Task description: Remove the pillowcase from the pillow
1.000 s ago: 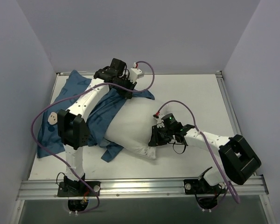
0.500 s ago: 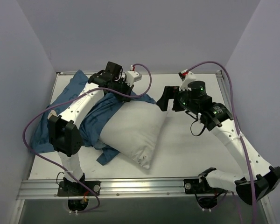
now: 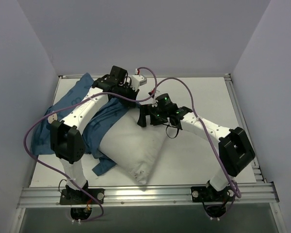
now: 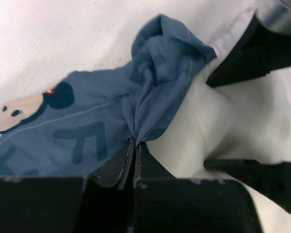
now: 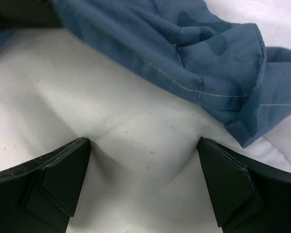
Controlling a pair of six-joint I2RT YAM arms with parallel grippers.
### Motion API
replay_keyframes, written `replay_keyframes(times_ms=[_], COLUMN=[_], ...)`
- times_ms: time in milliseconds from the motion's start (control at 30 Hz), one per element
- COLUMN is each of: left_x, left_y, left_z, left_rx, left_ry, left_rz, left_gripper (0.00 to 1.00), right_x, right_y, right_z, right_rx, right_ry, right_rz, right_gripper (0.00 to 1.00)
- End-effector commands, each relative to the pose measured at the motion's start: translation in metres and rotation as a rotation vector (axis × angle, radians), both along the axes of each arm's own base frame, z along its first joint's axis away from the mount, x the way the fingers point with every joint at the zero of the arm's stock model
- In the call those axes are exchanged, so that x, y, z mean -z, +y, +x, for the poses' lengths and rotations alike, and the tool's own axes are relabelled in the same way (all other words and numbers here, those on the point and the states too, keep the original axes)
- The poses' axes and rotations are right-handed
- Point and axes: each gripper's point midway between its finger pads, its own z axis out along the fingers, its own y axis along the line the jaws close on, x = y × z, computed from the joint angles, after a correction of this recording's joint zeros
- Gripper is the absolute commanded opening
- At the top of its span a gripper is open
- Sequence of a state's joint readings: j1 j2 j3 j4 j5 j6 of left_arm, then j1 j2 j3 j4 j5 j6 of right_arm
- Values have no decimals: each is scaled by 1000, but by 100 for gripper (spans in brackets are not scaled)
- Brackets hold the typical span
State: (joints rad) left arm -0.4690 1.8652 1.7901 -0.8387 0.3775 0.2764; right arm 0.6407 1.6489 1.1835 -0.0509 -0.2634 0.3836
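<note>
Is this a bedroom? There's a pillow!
Probably not. It looks like a robot test booth: bare grey walls box in a white table, the left arm and right arm are bolted to a metal rail, and the pillow with its blue pillowcase lies on the table, not a bed.

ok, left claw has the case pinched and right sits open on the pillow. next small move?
Probably shut the right claw. It is open and pressed into the pillow, straddling a dimple just below the pillowcase hem. The left claw is clamped on that fabric, so it could then pull.
</note>
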Motion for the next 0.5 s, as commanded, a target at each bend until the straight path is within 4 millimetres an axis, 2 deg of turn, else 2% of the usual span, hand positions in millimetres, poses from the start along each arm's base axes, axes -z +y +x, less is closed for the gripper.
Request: replay_keyframes(times_ms=[0,67,133,167,233,267,333,467], left_x=[-23,-23,-23,-23,-24,-21,-21,-10], left_y=[-4,-6,-8,-10,-12,-13,-13,-16], left_z=[3,5,7,7,10,11,15,25], left_rx=[-16,-19,-22,-21,-19,-20,-28,-49], left_ry=[-54,-51,-45,-41,-39,-34,-45,-43], left_rz=[-44,-49,-56,-58,-63,-59,-52,-30], left_gripper=[2,2,2,2,2,2,2,2], right_x=[-1,22,43,49,60,61,66,61], right_y=[5,-4,-8,-8,-6,-6,-6,-8], right_z=[-22,-27,-29,-31,-34,-32,-34,-32], right_rx=[-5,20,17,9,-4,-4,-7,-6], right_ry=[-4,27,53,60,78,73,77,54], right_rz=[62,24,-17,-18,-19,-14,-20,-24], right_gripper=[100,98,89,74,55,38,25,0])
